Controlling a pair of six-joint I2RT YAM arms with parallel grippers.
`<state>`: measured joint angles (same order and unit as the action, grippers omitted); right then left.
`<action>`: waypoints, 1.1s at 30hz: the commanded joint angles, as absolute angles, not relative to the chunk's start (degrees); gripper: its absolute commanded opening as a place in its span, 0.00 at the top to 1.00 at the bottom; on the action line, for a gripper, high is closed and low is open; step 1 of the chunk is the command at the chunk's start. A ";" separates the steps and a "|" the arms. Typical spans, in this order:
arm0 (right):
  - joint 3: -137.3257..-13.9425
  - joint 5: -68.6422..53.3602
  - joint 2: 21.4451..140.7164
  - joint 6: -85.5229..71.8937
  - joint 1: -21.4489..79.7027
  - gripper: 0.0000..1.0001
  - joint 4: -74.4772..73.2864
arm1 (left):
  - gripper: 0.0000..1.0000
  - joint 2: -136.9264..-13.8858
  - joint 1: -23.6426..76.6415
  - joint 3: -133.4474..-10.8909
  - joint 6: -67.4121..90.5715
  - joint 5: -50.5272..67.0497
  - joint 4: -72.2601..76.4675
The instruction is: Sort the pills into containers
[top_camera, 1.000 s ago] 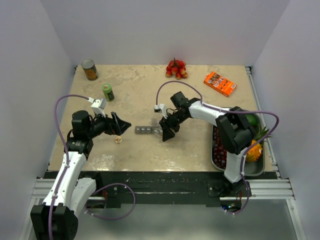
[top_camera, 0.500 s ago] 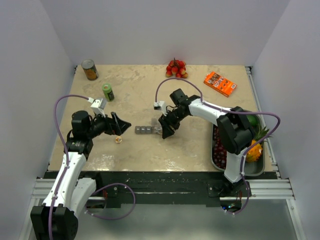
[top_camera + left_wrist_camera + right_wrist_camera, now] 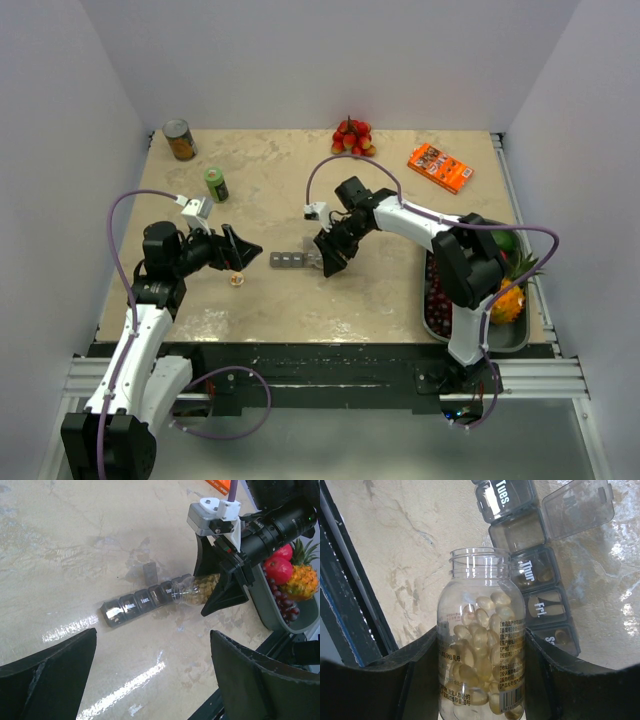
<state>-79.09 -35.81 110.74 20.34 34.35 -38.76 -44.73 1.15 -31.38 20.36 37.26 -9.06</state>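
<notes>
Now that the right gripper [image 3: 328,257], clamped on the pill bottle [image 3: 480,650], has nudged its mouth up to the organiser strip [image 3: 132,605] lying mid-way across the table [image 3: 390,295], pouring looks pretty close; left gripper [image 3: 153,635] just hangs wide open.

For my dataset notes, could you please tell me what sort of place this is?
Probably a robot lab test cell: plain white panels enclose the table, a metal rail runs along its near edge, and stray props such as a tin can sit about.
</notes>
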 commanded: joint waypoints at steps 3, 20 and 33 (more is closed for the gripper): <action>-82.09 -33.58 111.44 19.34 35.42 1.00 -40.25 | 0.01 -43.77 1.05 -31.82 19.51 38.41 -7.03; -84.11 -31.29 112.85 18.90 36.12 1.00 -41.48 | 0.01 -43.68 1.05 -31.82 19.60 38.50 -6.94; -85.78 -29.01 113.29 18.81 37.00 1.00 -42.45 | 0.01 -43.59 1.05 -31.73 19.60 38.67 -6.68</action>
<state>-82.87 -29.93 113.40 19.29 36.67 -41.78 -44.34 1.15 -31.38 20.36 37.52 -9.02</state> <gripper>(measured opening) 0.553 0.992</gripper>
